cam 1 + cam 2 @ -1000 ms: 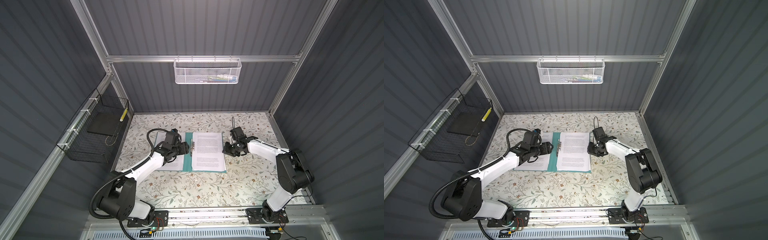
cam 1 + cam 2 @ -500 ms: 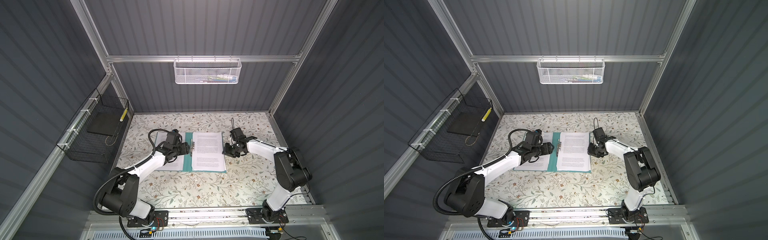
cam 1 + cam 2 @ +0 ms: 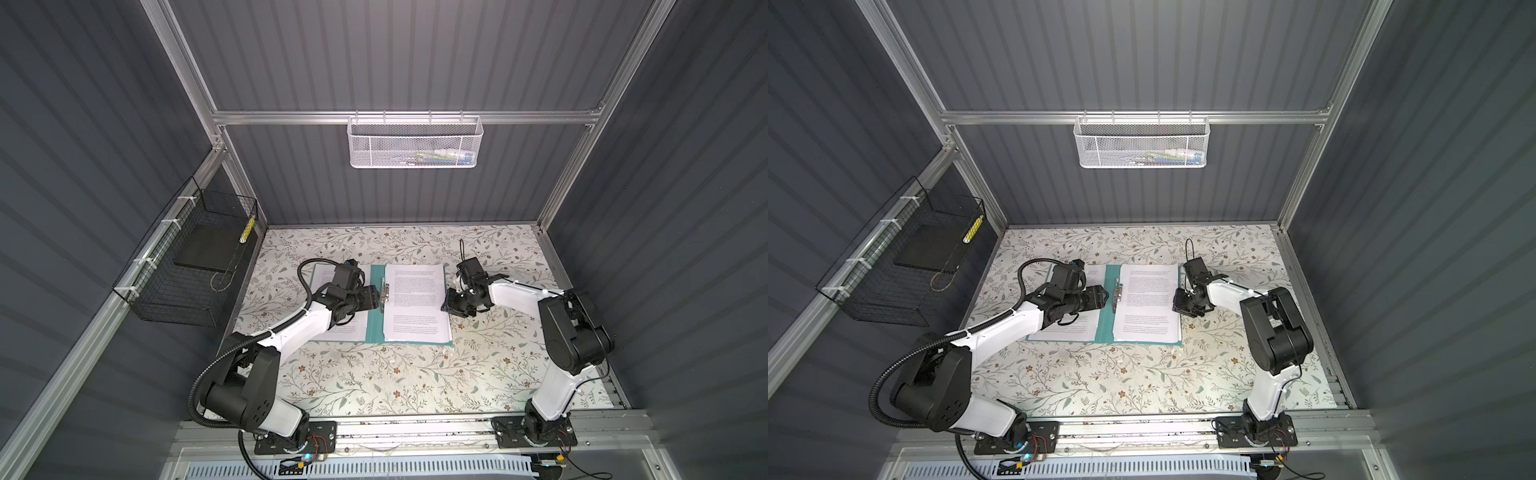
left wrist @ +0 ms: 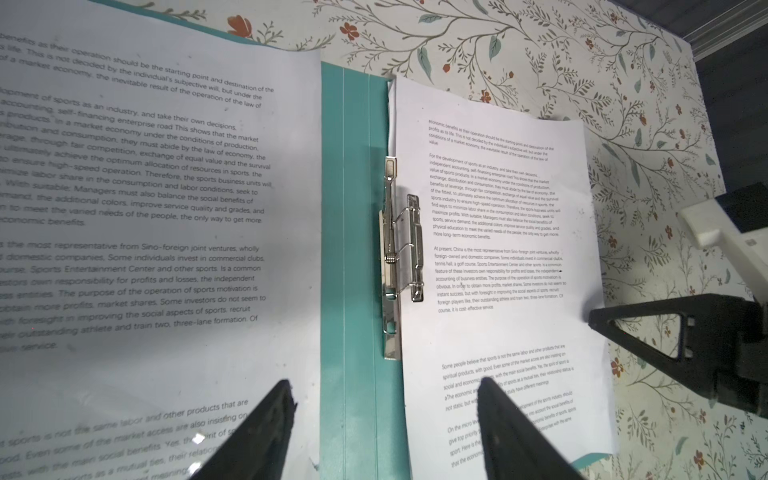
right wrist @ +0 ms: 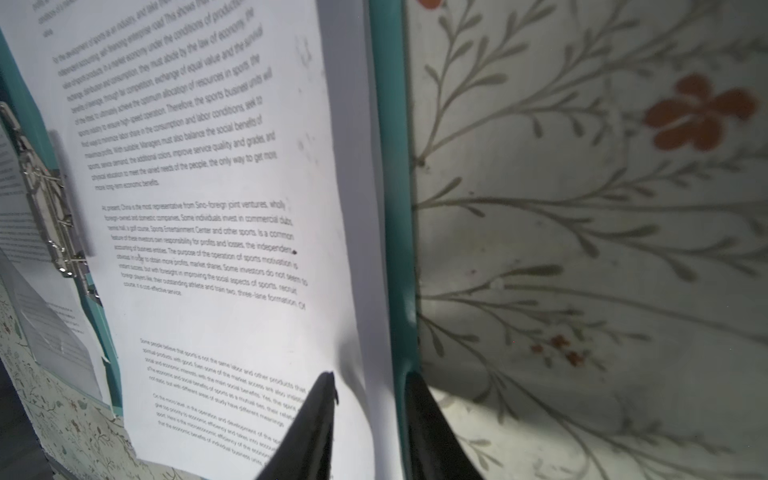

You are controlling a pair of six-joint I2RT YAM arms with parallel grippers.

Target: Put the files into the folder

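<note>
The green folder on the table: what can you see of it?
The folder is thin, teal, card-like, lying open and flat on the floral table. A silver metal clip sits by its spine. Printed white sheets lie on both halves. The right gripper straddles its outer edge; the open left gripper hovers above the spine.

Files (image 4: pixel 498 266) read "Sports Entertainment Center", "Sino-foreign joint ventures".

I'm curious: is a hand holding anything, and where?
Left hand: nothing. Right hand straddles outer edge of the white printed paper sheet; grip unclear.
</note>
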